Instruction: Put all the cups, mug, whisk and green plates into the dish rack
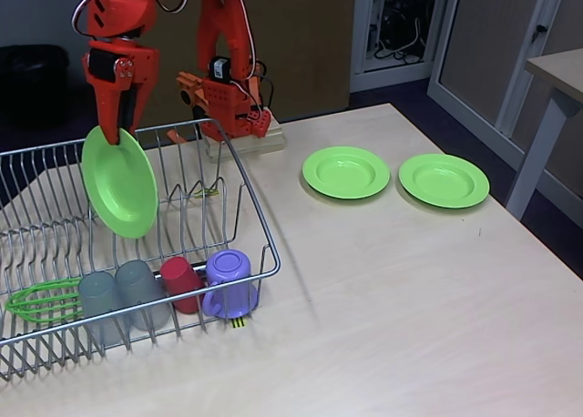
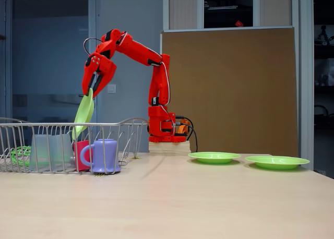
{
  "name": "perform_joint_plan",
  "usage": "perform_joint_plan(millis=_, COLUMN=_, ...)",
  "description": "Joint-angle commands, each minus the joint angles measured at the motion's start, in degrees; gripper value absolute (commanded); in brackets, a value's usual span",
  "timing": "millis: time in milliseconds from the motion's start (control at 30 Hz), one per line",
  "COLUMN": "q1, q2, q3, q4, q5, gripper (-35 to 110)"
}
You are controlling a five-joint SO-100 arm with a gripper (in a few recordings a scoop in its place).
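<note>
My red gripper (image 1: 116, 130) (image 2: 92, 88) is shut on the top rim of a green plate (image 1: 119, 182) (image 2: 83, 112), holding it tilted above the wire dish rack (image 1: 260, 218) (image 2: 130, 125). Two more green plates (image 1: 346, 172) (image 1: 444, 180) lie flat on the table to the right, also seen as plates (image 2: 214, 156) (image 2: 277, 161). Inside the rack's front row stand two frosted grey cups (image 1: 98, 299) (image 1: 142, 289), a red cup (image 1: 182, 281) (image 2: 81, 153) and the lilac mug (image 1: 229, 283) (image 2: 103, 155), all upside down. The green whisk (image 1: 41, 299) (image 2: 20, 154) lies at the rack's left end.
The arm's base (image 1: 239, 116) is clamped on a wooden block behind the rack. Bare tabletop stretches in front of and between the rack and the flat plates. A second table's leg (image 1: 537, 153) stands at the far right.
</note>
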Motion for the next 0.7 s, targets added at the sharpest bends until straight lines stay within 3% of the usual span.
perform_joint_plan(millis=0, q1=0.7, q2=-0.2, q3=0.6, q4=-0.9, q5=-0.7, gripper=0)
perform_joint_plan(millis=667, q1=7.7, q2=-9.8, q3=-1.2, q4=-3.2, q5=-6.3, gripper=0)
